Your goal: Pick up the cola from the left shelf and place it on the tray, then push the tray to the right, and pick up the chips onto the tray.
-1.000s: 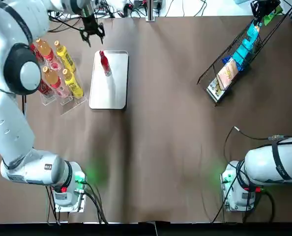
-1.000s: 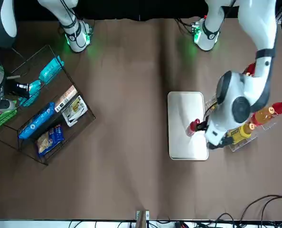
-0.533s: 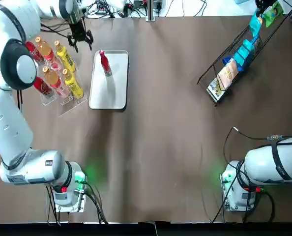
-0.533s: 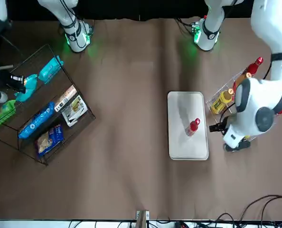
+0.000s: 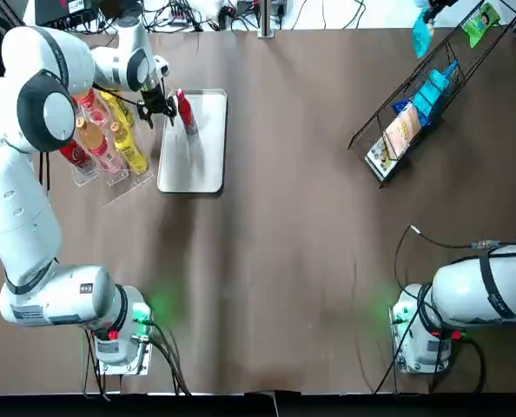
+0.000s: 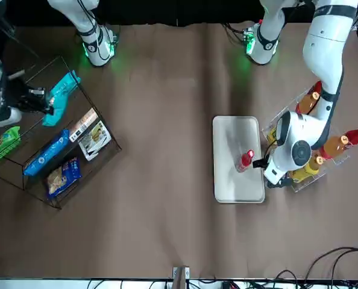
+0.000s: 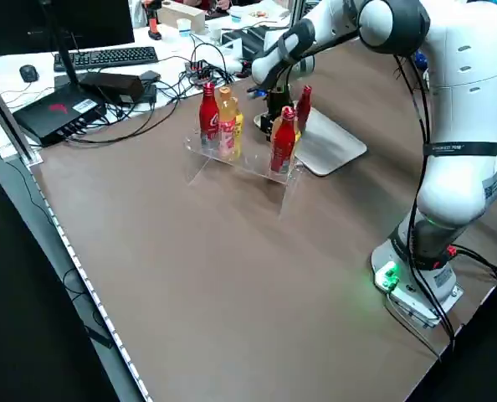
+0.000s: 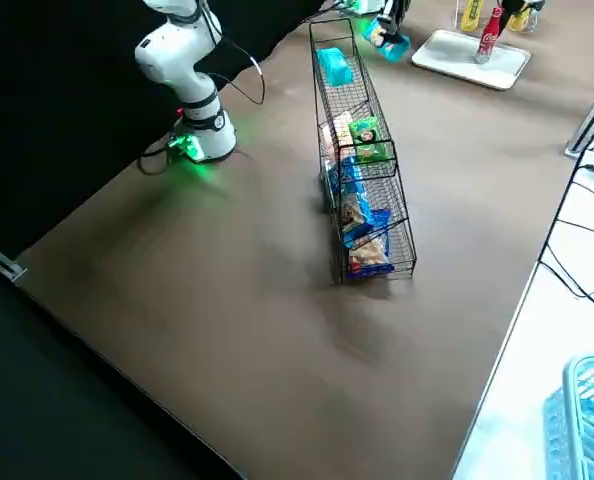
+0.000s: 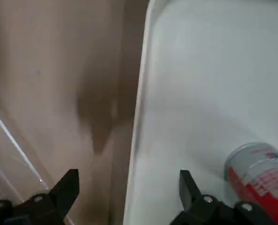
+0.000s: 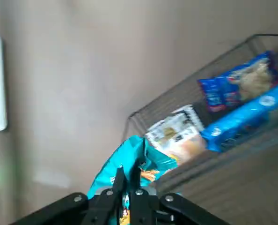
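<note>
A red cola bottle (image 5: 184,111) stands upright on the far part of the silver tray (image 5: 197,152). My left gripper (image 5: 158,109) hangs low at the tray's left edge, just left of the cola. In the left wrist view its open fingers (image 9: 68,187) straddle the tray rim (image 9: 138,117), with the cola (image 9: 260,173) beside one finger and nothing between them. At the far right, my right gripper (image 6: 33,99) is shut on a teal chips bag (image 6: 58,99). It holds the bag in the air beside the wire rack (image 5: 388,113); the pads (image 10: 129,180) pinch the bag (image 10: 129,159).
A clear shelf (image 5: 110,178) with red, orange and yellow bottles stands left of the tray, close to my left gripper. The wire rack (image 6: 70,72) holds blue, green and teal snack bags. Cables lie at the table's far edge.
My left gripper came from behind the shelf down to the tray's left edge beside the cola. My right gripper lifted the teal chips bag out of the rack and moved it leftward.
</note>
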You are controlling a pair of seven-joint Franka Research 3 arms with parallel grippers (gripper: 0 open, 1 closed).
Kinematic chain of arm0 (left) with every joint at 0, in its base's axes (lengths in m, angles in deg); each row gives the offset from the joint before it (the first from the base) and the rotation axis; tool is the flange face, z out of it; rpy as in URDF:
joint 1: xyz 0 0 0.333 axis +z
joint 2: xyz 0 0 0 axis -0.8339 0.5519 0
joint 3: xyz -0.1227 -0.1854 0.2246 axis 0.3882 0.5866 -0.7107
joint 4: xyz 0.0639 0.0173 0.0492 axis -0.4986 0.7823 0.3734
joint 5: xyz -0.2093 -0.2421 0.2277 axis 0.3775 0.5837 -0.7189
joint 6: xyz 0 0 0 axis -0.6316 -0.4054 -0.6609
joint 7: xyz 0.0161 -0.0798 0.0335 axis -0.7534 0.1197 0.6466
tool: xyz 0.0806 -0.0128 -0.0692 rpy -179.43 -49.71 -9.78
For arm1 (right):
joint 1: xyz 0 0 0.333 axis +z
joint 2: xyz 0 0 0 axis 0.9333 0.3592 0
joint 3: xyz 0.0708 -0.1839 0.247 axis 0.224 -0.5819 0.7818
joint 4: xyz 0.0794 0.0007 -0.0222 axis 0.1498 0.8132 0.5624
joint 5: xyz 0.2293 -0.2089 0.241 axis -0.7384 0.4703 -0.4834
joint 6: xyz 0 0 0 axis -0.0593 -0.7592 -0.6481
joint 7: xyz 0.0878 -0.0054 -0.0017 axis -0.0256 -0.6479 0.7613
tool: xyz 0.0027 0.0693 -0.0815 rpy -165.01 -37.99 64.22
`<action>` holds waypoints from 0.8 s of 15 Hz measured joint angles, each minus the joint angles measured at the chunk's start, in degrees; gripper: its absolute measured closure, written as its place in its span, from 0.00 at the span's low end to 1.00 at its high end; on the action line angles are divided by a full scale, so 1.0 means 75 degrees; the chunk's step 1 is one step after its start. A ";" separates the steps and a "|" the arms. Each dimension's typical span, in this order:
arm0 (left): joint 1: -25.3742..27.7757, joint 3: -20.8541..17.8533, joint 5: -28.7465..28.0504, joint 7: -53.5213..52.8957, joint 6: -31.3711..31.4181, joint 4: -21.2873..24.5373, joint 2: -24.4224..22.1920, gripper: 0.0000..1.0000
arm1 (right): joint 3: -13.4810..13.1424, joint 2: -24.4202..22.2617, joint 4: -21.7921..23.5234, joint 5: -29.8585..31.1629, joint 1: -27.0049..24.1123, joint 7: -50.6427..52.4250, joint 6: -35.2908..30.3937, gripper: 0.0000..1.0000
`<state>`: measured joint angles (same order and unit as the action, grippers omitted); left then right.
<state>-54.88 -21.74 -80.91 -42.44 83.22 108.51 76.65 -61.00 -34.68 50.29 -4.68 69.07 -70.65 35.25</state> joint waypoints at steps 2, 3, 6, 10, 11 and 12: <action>0.0002 -0.0009 -0.0001 0.0002 0.0002 0.0195 -0.0002 0.25 | 0.0008 0.0025 0.0000 -0.0131 0.0391 -0.0114 0.0002 0.93; 0.0004 -0.0020 -0.0001 0.0010 0.0005 0.0265 -0.0002 0.35 | 0.0018 0.0056 0.0000 -0.0136 0.0635 -0.0288 0.0018 0.93; 0.0003 -0.0027 -0.0002 0.0071 0.0016 0.0324 -0.0004 0.47 | 0.0040 0.0323 0.0007 -0.0136 0.1255 -0.0565 0.0073 0.93; -0.0023 -0.0006 -0.0003 0.0099 0.0022 0.0324 -0.0039 0.86 | 0.0042 0.0931 0.0133 -0.0134 0.1672 -0.0644 0.0075 0.93; -0.0021 -0.0002 -0.0008 0.0053 -0.0003 0.0326 -0.0060 0.93 | 0.0041 0.1086 0.0171 -0.0134 0.1742 -0.0644 0.0077 0.93; -0.0023 -0.0002 -0.0008 0.0041 0.0002 0.0328 -0.0073 0.93 | 0.0041 0.1235 0.0189 -0.0132 0.1804 -0.0645 0.0080 0.93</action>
<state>-55.05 -21.75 -80.97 -42.13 83.24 110.97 76.10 -60.69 -25.41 51.71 -5.67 82.60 -75.49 35.85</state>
